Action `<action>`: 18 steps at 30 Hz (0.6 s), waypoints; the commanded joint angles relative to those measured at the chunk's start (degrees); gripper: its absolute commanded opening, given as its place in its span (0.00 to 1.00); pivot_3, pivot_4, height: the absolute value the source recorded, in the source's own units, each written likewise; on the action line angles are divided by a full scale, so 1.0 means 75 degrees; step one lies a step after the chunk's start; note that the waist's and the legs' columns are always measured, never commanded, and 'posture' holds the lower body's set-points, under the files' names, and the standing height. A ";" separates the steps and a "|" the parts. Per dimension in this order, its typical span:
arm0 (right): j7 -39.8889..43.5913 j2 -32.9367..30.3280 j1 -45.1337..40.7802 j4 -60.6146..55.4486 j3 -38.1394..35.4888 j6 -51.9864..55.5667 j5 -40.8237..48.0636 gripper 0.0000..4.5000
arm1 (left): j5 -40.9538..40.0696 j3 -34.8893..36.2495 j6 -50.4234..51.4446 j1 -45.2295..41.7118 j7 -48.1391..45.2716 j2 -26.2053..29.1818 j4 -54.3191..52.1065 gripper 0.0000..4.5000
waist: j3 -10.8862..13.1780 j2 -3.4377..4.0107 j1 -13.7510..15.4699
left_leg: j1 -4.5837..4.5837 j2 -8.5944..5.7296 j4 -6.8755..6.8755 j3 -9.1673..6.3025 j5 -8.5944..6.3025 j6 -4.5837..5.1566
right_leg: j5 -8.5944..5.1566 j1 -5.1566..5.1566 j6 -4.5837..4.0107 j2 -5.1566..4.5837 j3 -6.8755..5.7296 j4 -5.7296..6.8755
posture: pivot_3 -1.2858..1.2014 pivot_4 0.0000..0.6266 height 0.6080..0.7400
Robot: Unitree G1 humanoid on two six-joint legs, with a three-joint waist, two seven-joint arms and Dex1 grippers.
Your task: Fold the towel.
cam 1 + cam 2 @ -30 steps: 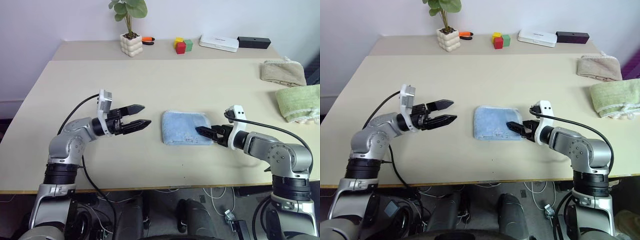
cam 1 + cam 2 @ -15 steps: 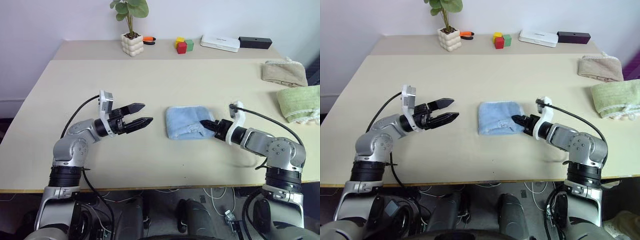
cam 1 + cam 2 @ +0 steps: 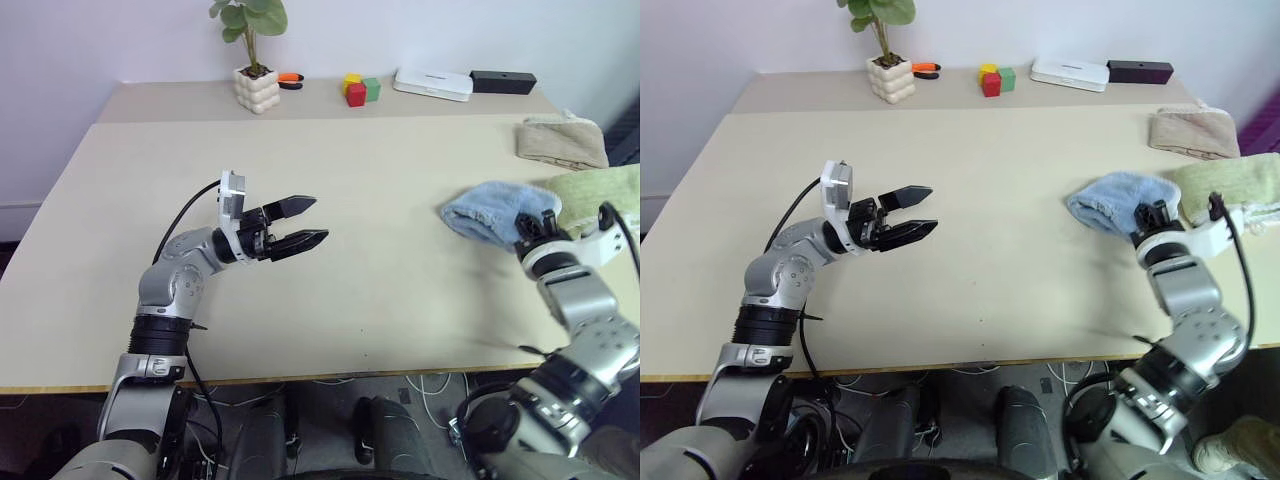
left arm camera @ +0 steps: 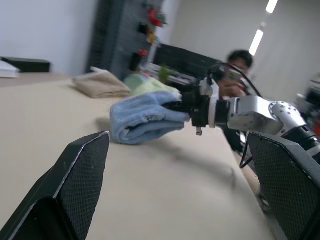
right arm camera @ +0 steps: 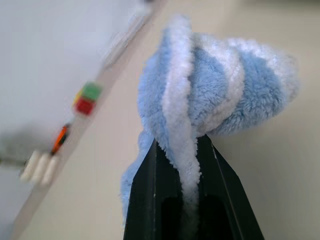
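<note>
The towel point(image 3: 492, 208) is a light blue folded bundle lifted off the table at the right side, close to the green towel. My right gripper point(image 3: 536, 226) is shut on the towel's pale-trimmed edge point(image 5: 181, 145), which sticks up between its fingers. Seen from the left wrist, the towel point(image 4: 145, 120) hangs from that gripper above the tabletop. My left gripper point(image 3: 310, 220) hovers open over the middle-left of the table, pointing toward the right, with nothing between its fingers point(image 4: 75, 185).
A light green folded towel point(image 3: 600, 190) and a beige folded towel point(image 3: 560, 143) lie at the right edge. Along the back stand a potted plant point(image 3: 252, 85), coloured blocks point(image 3: 360, 90), a white box point(image 3: 432, 85) and a black box point(image 3: 503, 81). A person sits beyond the table point(image 4: 235, 65).
My right gripper closed on the towel and carried it off the table's middle to the right, beside the green towel. The left gripper shifted slightly rightward, still open.
</note>
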 commanded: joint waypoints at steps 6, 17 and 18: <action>-0.1528 0.0937 0.0948 -0.0393 0.0116 -0.1499 0.0212 0.01 | 0.0327 -0.0001 -0.0653 -0.0432 -0.0657 0.0396 0.0603 1.00 | -0.0008 0.0008 -0.0011 | 0.0013 -0.0004 -0.0026 -0.0002 0.0007 -0.0008 | -0.0001 0.0003 -0.0001 -0.0002 0.0007 -0.0007 | 0.52 0.24 1.00; -0.1950 0.0374 0.1327 -0.0898 0.1304 -0.1391 0.0870 0.01 | 0.0252 -0.0051 -0.0853 -0.0137 -0.0303 -0.0255 0.0455 1.00 | -0.0008 0.0008 -0.0043 | 0.0014 -0.0002 -0.0033 -0.0009 0.0007 -0.0008 | -0.0002 0.0002 -0.0003 -0.0001 0.0005 -0.0009 | 0.52 0.24 1.00; -0.1955 0.0282 0.1385 -0.0947 0.1385 -0.1378 0.0859 0.01 | 0.0264 -0.0048 -0.0862 -0.0149 -0.0299 -0.0288 0.0482 1.00 | -0.0008 0.0008 -0.0044 | 0.0014 -0.0002 -0.0033 -0.0009 0.0007 -0.0008 | -0.0002 0.0002 -0.0003 -0.0001 0.0005 -0.0009 | 0.52 0.24 1.00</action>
